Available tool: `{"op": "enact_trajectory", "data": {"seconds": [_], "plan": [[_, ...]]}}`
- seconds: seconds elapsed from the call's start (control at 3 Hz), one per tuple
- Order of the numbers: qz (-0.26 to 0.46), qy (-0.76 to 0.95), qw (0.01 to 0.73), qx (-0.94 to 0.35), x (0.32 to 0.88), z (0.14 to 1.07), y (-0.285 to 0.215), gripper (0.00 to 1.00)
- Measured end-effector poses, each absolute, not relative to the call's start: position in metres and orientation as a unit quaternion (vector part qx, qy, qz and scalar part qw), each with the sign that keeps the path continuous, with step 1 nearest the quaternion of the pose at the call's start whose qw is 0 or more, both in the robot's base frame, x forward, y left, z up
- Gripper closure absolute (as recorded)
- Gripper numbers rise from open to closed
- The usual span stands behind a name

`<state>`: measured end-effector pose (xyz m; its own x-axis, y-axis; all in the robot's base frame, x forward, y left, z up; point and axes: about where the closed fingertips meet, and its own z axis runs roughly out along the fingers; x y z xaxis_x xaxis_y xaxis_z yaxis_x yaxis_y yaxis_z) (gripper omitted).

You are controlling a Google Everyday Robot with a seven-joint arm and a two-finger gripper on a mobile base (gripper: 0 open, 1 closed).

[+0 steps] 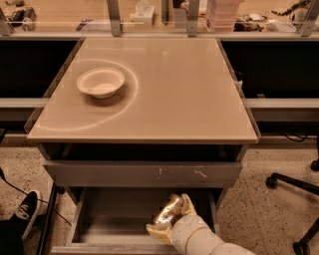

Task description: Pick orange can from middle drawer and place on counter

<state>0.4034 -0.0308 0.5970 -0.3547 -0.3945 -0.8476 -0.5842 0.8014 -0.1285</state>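
The middle drawer (107, 219) stands pulled open below the counter (164, 94), showing its grey floor. My gripper (172, 218) reaches into the drawer from the bottom right. It is shut on the orange can (168, 211), which is shiny orange-brown and tilted between the cream fingers (187, 202). The can is held over the drawer's right half, just below the drawer front with white scratches (149, 173). The lower part of the can is hidden by the gripper.
A white bowl (100, 82) sits on the counter's left rear part inside a pale ring mark. A cluttered shelf (149, 12) runs behind the counter. A person's shoe (25, 211) is on the floor at the left, and chair legs (294, 187) are at the right.
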Motion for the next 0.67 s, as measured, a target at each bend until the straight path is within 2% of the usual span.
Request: {"op": "enact_trajectory", "data": {"seconds": [0.67], "plan": [[0.096,0.789,0.503,-0.340,0.461,0.688,-0.035,1.00]]}}
